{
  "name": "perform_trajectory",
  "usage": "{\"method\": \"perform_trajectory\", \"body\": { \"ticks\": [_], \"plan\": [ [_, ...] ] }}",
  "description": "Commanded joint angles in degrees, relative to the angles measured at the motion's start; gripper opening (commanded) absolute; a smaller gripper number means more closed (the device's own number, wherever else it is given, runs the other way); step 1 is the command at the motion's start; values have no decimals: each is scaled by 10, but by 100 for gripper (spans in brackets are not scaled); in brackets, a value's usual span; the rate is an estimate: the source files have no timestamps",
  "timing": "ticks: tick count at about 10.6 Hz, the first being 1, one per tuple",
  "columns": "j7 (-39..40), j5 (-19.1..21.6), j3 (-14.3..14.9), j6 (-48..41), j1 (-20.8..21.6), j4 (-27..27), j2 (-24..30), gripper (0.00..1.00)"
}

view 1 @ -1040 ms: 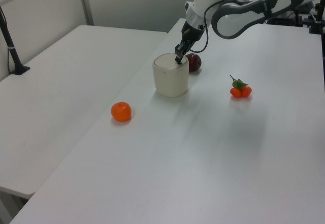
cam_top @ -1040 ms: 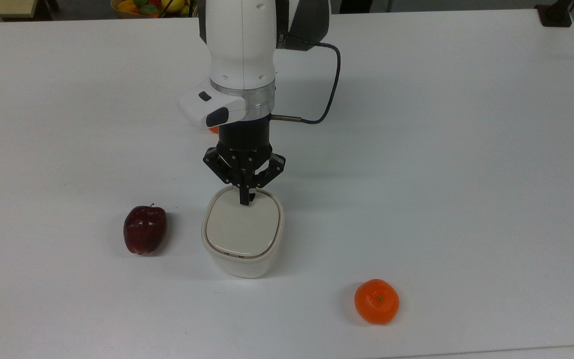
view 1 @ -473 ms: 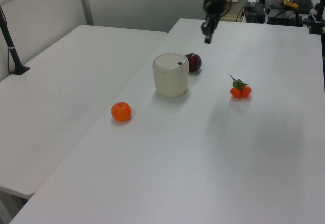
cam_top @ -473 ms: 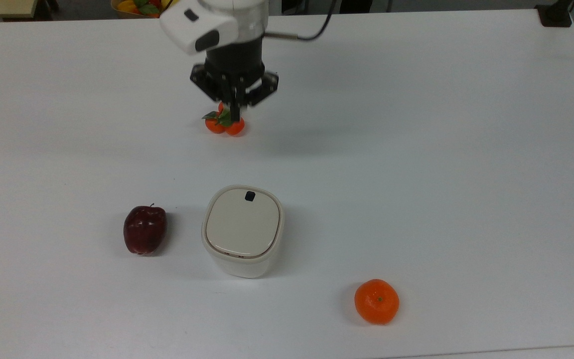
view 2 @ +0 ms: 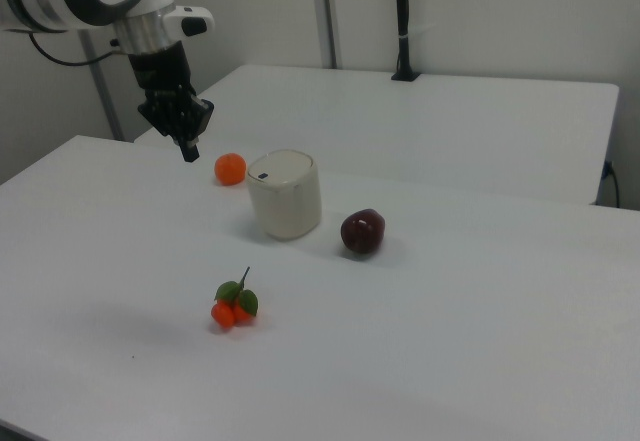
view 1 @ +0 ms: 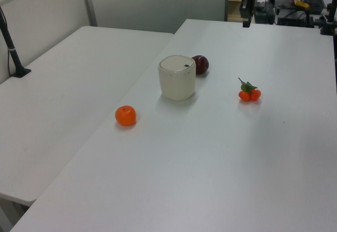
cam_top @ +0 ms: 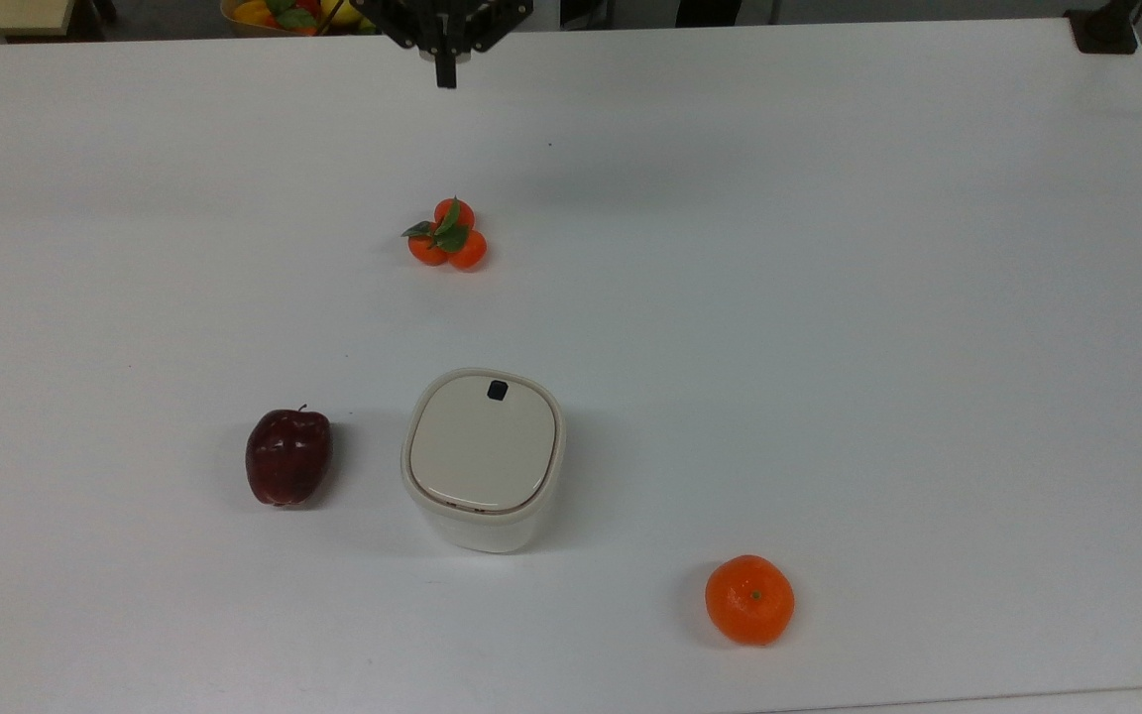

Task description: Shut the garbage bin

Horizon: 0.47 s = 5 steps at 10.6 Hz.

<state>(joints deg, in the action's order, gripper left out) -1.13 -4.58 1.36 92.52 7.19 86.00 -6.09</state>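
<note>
The garbage bin [cam_top: 483, 461] [view 1: 177, 78] [view 2: 285, 195] is a small cream-white tub standing on the white table. Its beige lid lies flat and shut, with a small black button [cam_top: 498, 391] near one edge. My gripper [cam_top: 446, 77] [view 1: 246, 22] [view 2: 190, 151] hangs high above the table, far from the bin, at the top view's upper edge. Its black fingers are pressed together with nothing between them.
A dark red apple [cam_top: 287, 456] [view 2: 362, 231] sits beside the bin. An orange [cam_top: 749, 599] [view 1: 126, 116] [view 2: 230, 168] lies further off. A cluster of small oranges with leaves [cam_top: 447, 236] [view 1: 249, 92] [view 2: 235, 304] rests mid-table. A fruit bowl [cam_top: 279, 14] stands past the table's far edge.
The gripper has lifted off the bin lid and pulled up and away toward the top view's upper edge, fingers still together. The bin stays shut and unmoved.
</note>
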Motion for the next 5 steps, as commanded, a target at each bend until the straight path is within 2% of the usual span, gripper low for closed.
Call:
{"method": "perform_trajectory", "body": {
  "ticks": [1, 3, 4, 5],
  "plan": [
    [10, 3, 5, -7, 1, 31, 30, 10],
    [9, 3, 5, -6, -2, 36, 30, 50],
    [9, -1, 5, -6, -3, 36, 30, 90],
    [9, -4, 5, -5, -3, 39, 30, 99]
  ]
}}
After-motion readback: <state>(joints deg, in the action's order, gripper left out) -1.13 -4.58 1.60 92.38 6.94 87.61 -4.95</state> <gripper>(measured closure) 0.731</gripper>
